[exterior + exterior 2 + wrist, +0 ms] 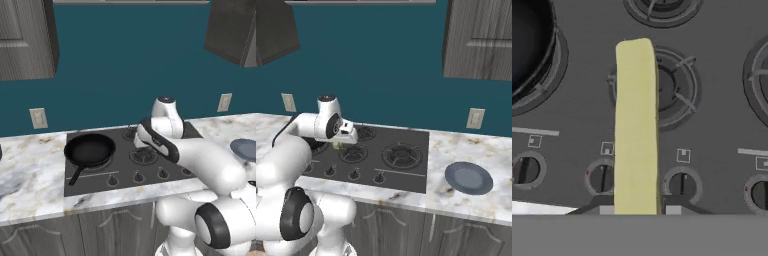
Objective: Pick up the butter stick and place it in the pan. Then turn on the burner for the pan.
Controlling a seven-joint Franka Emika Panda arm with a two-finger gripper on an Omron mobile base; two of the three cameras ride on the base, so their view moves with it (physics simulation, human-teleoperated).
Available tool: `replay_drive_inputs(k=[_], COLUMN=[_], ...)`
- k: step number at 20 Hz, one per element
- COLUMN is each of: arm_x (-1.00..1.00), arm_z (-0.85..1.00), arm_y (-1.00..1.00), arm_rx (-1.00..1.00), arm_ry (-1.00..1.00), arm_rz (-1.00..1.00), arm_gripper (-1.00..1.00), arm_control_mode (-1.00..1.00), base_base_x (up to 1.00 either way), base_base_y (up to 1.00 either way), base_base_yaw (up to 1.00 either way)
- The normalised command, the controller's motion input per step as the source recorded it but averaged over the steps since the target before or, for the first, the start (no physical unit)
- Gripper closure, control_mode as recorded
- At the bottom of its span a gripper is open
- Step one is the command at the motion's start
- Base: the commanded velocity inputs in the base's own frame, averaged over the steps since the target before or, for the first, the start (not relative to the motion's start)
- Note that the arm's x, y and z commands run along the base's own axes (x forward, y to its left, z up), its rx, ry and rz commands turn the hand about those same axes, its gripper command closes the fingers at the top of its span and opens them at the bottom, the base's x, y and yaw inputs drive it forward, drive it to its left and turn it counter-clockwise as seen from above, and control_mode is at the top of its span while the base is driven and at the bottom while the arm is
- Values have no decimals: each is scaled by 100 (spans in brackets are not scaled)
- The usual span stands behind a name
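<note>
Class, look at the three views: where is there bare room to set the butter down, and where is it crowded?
Free: the pan's bare inside, and the marble counter between cooktop and grey-blue dish. Crowded: the burner grates and knob row under the butter stick held in the tool.
</note>
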Motion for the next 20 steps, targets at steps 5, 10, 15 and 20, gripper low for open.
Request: replay_drive_inputs(k=[5,10,15,20], arm_x=[25,32,37,39], arm_z=[7,0,0,-7], arm_y=[100,96,84,55], arm_rx=[-1,-3,-1,-4], arm_ry=[4,1,0,3], arm_rz=[12,7,4,1], arm_gripper=[100,100,100,100], arm_control_mode=[-100,-100,-100,-100], base_base_x=[0,0,0,0], base_base_y=[0,0,0,0], base_base_yaw=[0,0,0,0])
